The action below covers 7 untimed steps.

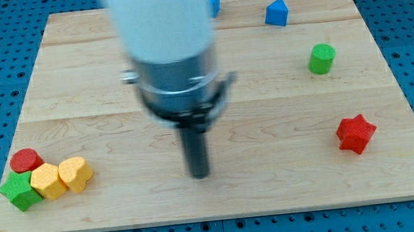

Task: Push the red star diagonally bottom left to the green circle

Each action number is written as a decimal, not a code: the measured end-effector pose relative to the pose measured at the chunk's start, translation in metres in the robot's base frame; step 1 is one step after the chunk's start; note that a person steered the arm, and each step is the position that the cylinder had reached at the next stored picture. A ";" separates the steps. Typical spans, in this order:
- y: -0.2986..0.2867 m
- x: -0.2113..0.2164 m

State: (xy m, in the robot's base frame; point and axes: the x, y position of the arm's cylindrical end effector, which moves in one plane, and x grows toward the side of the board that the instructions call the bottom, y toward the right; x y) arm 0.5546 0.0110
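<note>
Our tip (200, 174), a bare rod gripping nothing, sits mid-board near the bottom edge, so a glancing hit could spin the red star (356, 133) off the right edge, missing the green circle (322, 58).

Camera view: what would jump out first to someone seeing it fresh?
The blurred white and grey arm fills the upper middle, my tip ending on bare board, far from every block. The red star sits alone at the view's right, below the green circle. A tight cluster of blocks sits at the bottom left.
</note>
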 end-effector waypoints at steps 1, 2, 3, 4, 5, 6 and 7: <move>0.077 -0.035; 0.103 -0.087; 0.185 -0.086; 0.244 -0.053; 0.216 -0.015; 0.181 -0.011; 0.142 -0.011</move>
State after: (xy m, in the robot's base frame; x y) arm 0.5440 0.1530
